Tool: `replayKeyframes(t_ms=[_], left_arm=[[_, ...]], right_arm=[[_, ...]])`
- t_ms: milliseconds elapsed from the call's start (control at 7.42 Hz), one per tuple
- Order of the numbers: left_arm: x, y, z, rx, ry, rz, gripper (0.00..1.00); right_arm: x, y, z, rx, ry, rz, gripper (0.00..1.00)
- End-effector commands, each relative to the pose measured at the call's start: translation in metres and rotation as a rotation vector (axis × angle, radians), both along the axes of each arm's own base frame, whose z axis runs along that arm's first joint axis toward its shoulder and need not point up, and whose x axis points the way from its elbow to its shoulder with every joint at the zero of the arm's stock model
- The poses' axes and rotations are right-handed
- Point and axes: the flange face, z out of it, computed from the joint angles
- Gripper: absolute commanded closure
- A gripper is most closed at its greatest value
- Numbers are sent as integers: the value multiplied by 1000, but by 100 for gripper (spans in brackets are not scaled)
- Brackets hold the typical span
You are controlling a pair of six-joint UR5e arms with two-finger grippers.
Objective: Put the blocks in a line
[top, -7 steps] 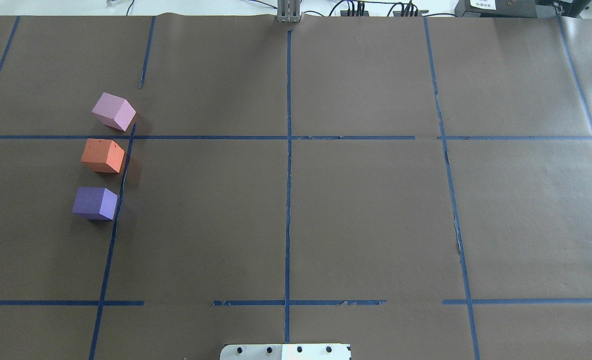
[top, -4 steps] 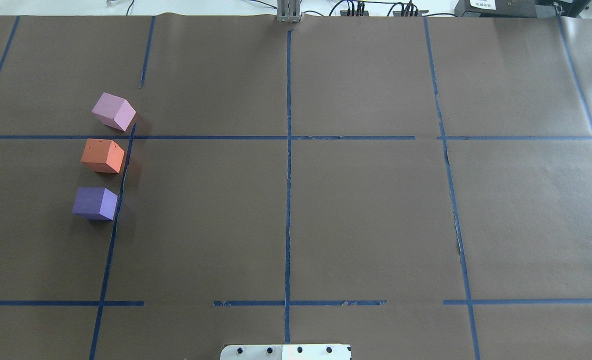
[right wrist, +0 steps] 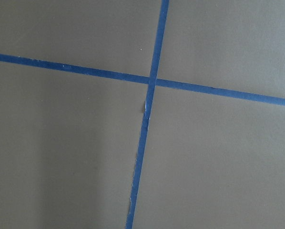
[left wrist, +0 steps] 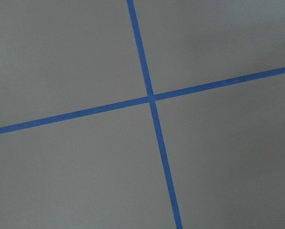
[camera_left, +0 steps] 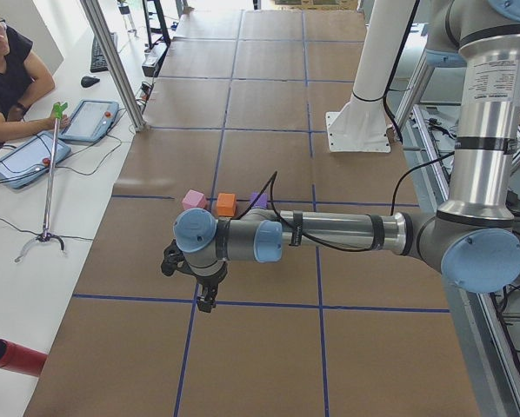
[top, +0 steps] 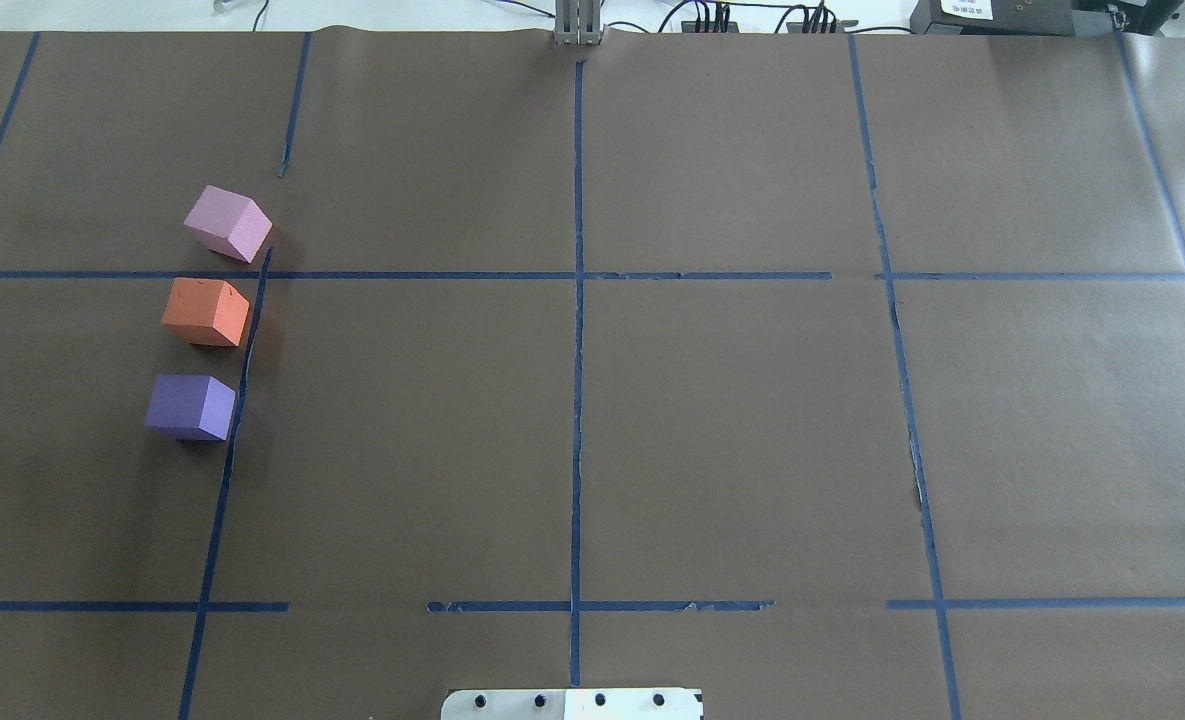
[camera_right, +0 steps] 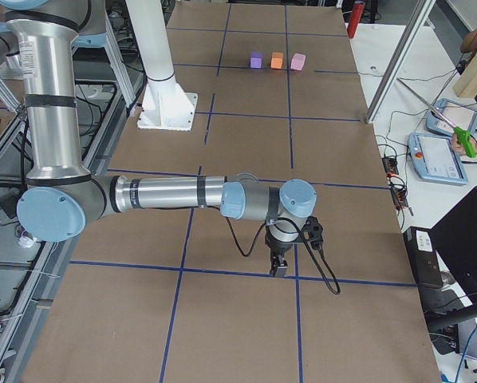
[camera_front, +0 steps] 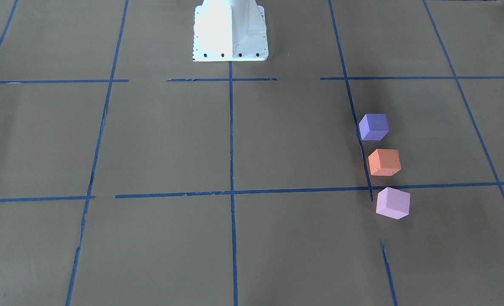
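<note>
Three cubes stand in a near-straight row on the brown paper at the table's left side in the overhead view: pale pink-lilac block (top: 228, 223) farthest, orange block (top: 206, 312) in the middle, dark violet-blue block (top: 190, 406) nearest. They also show in the front view as violet-blue (camera_front: 374, 126), orange (camera_front: 384, 162) and pink (camera_front: 392, 203). Small gaps separate them. My left gripper (camera_left: 206, 300) hangs over a tape cross, well apart from the blocks. My right gripper (camera_right: 279, 267) hangs over a tape cross at the table's far end. I cannot tell whether either is open or shut.
Blue tape lines (top: 577, 300) grid the brown paper. The robot's white base (camera_front: 229, 29) stands at the table's near-middle edge. An operator (camera_left: 3, 74) sits beyond the middle of the far long side, with tablets (camera_left: 90, 120) and a red cylinder (camera_left: 12, 358) on the side table.
The three blocks have not moved. A small dark shape at the overhead view's left edge has gone out of view.
</note>
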Motion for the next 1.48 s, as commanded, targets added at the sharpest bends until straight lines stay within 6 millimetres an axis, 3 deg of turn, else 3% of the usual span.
replayKeyframes(t_ms=[0,1348], left_arm=[[0,1,2,-1,0,0,0],[1,-6,-4,16,0,4,0]], right_arm=[[0,0,0,0,0,0,0],[0,0,0,0,0,0,0]])
